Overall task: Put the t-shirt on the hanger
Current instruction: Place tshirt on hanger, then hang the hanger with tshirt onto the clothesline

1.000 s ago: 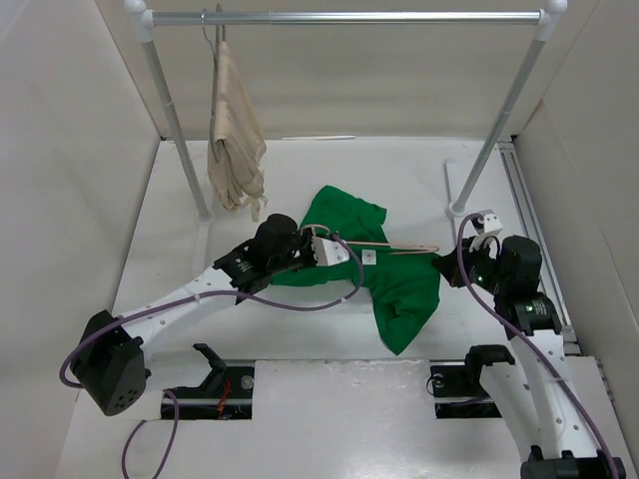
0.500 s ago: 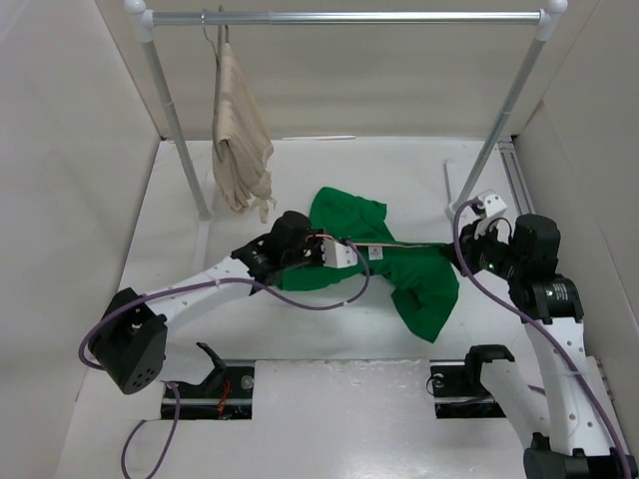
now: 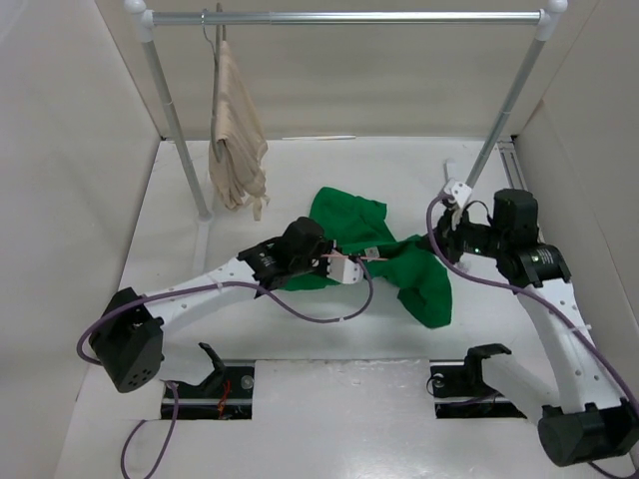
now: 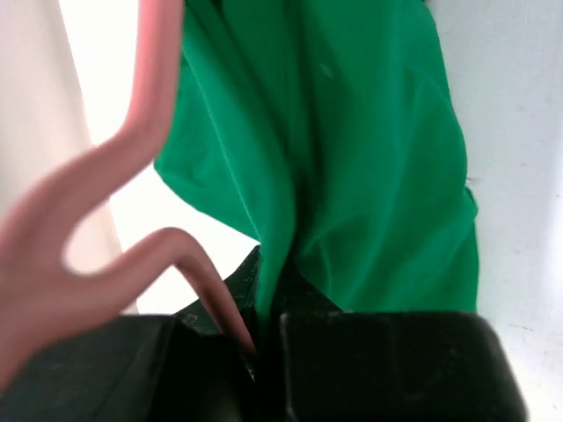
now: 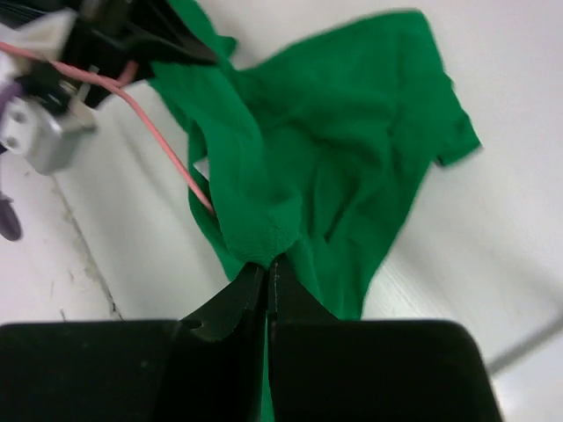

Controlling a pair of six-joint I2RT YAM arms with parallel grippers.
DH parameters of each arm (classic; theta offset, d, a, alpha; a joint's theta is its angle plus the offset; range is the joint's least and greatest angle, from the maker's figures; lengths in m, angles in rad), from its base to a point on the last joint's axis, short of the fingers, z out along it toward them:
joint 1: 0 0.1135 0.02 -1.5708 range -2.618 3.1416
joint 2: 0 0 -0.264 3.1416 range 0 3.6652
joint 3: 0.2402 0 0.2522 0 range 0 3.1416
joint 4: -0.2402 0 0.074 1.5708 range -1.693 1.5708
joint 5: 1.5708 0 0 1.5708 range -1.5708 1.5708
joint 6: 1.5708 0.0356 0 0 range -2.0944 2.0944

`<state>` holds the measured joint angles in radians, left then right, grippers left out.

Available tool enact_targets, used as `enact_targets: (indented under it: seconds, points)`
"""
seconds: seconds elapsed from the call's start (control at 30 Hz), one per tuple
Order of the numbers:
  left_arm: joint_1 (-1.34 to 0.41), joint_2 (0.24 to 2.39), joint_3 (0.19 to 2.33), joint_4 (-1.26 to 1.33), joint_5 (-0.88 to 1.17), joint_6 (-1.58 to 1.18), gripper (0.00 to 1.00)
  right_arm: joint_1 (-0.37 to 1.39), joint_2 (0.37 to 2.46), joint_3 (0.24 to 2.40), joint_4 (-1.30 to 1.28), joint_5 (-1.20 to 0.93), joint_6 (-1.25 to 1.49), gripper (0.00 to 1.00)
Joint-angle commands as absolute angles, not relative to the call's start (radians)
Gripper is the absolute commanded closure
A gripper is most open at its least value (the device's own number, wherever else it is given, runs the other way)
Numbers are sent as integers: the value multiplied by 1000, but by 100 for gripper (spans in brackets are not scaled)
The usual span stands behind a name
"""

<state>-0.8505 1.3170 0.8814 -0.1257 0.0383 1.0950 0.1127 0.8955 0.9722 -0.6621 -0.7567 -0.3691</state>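
Note:
The bright green t-shirt (image 3: pixel 404 274) lies bunched in the middle of the table. The thin pink hanger (image 3: pixel 376 253) runs into it from the left. My left gripper (image 3: pixel 339 261) is shut on the hanger's wire just below the hook (image 4: pixel 132 149), with a fold of the t-shirt (image 4: pixel 369 158) pressed in beside it. My right gripper (image 3: pixel 440 242) is shut on a bunched edge of the t-shirt (image 5: pixel 325 167) and holds it raised. In the right wrist view the hanger's wire (image 5: pixel 167 145) disappears under the green fabric. Most of the hanger is hidden inside the shirt.
A clothes rack stands at the back, with a metal bar (image 3: pixel 339 17) and two slanted posts (image 3: pixel 180 140) (image 3: pixel 504 120). A beige garment (image 3: pixel 235 140) hangs from its left end. Walls close both sides. Two black stands (image 3: pixel 215 364) (image 3: pixel 479 361) sit at the near edge.
My right gripper has moved back and to the left with the shirt edge, bunching the fabric. My left gripper has barely moved.

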Motion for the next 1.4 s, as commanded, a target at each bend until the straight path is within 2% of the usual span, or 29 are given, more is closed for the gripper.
enact_targets:
  seconds: [0.0,0.07,0.13,0.17,0.23,0.27,0.4,0.53,0.7,0.87,0.97,1.07,1.1,1.17,1.2,1.37]
  points:
    - [-868,1308,934,-190,32,1129,100,246,945,1064,-522,-813,-432,98]
    - [-868,1318,975,-204,55,1094,100,285,956,1065,-531,-787,-459,83]
    - [-868,1318,1000,-204,71,1065,100,296,979,1054,-598,-741,-497,64]
    - [-868,1318,1012,-204,83,1065,100,296,979,1045,-626,-700,-509,45]
    - [-868,1318,1012,-216,92,1065,100,296,965,1045,-682,-677,-522,21]
    - [-868,1318,1012,-230,106,1065,100,296,953,1045,-683,-667,-522,14]
    - [-868,1318,1012,-239,129,1054,100,327,876,1054,-602,-658,-465,13]
    - [-868,1318,1022,-239,138,1023,100,431,865,1010,-430,-646,-385,20]
    - [-868,1318,1042,-258,149,999,100,613,1017,924,-305,-655,-364,26]
    - [-848,1307,1032,-258,140,988,100,652,1078,865,-262,-680,-364,28]
    - [-848,1307,1022,-258,140,977,100,652,1088,816,-200,-609,-341,33]
    - [-848,1298,1022,-278,159,968,100,629,1088,789,-150,-545,-292,55]
    - [-848,1298,1022,-278,160,968,100,629,1088,788,-150,-528,-282,77]
    - [-848,1289,1002,-278,160,968,100,629,1062,788,-150,-483,-269,96]
    - [-848,1289,1002,-278,149,977,100,629,1042,779,-150,-473,-268,100]
    - [-830,1289,944,-268,94,988,100,565,849,770,-302,-448,-258,100]
